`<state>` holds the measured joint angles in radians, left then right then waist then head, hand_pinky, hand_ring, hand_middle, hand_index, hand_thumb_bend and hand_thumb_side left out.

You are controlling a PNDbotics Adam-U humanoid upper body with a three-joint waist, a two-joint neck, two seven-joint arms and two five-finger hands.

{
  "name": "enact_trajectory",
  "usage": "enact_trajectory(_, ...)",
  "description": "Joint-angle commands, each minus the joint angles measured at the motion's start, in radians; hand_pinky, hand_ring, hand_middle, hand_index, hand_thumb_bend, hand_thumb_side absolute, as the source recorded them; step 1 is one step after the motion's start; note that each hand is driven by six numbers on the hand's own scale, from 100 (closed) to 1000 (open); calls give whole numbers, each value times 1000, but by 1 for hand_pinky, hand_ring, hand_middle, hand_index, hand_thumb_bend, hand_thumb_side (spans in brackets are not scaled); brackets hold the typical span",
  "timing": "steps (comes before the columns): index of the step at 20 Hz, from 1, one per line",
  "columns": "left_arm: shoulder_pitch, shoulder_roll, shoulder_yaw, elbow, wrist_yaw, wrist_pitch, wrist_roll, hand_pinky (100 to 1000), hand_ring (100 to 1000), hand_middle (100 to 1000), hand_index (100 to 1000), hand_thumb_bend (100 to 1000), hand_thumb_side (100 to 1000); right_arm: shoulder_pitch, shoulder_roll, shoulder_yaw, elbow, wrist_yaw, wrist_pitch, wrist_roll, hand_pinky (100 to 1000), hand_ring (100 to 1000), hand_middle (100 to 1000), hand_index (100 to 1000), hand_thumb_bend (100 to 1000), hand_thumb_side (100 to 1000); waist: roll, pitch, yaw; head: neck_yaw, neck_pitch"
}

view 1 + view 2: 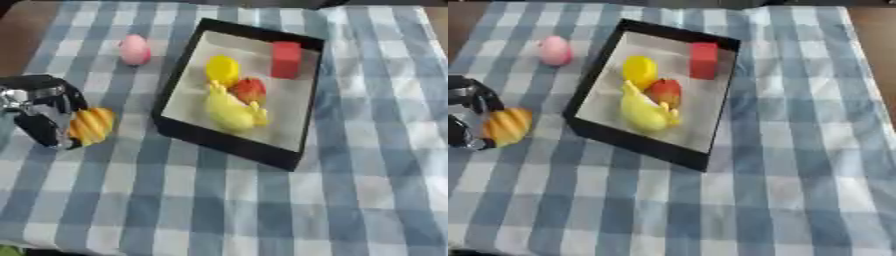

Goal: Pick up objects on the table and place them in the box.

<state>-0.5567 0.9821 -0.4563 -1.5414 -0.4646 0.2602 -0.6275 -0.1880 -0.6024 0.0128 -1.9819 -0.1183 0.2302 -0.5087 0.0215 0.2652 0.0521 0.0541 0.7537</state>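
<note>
Your left hand (39, 112) is sitting at the left edge of the left eye view, low over the checked cloth (367, 165) that is covering the worktop. Its dark fingers are curling around an orange ridged object (92, 125), which is bulging out from the hand's right side; you are holding it, though whether it is resting on the cloth or lifted clear of it cannot be told. Your right hand is not showing in either view.

The black box (219, 137) is lying just to the right of your left hand, set askew on the cloth, with its pale floor facing up. Inside it, a red block (286, 60) is standing near the far right corner. A round yellow piece (222, 69) is lying to the left of the block, and a red and orange rounded piece (251, 90) is sitting just in front of it, touching or nearly touching it. A longer yellow object (229, 111) is lying across the near half of the box, against the red and orange piece.

Outside the box, a pink rounded object (134, 49) is resting on the cloth beyond your left hand, near the box's far left corner but apart from it.
</note>
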Motion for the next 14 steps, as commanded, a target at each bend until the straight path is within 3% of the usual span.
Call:
enact_trajectory(1,-15,19,5,-9,-1,-3,1,753,632,611,722,323,100,-6,-17,-6,-18,-1,-2,6,797,830,620,786,100,666,8,-16,1,1,5)
enact_trajectory(9,-16,58,81,-190,4,-28,103,730,581,567,648,242,100,-1,-22,-9,-18,-3,-5,9,798,831,622,786,100,662,9,-20,6,-6,9)
enact_trajectory(14,-141,31,122,-313,42,-22,142,728,562,555,628,196,100,-5,-31,-17,-18,-10,-16,6,798,830,623,786,100,654,11,-28,7,-12,15)
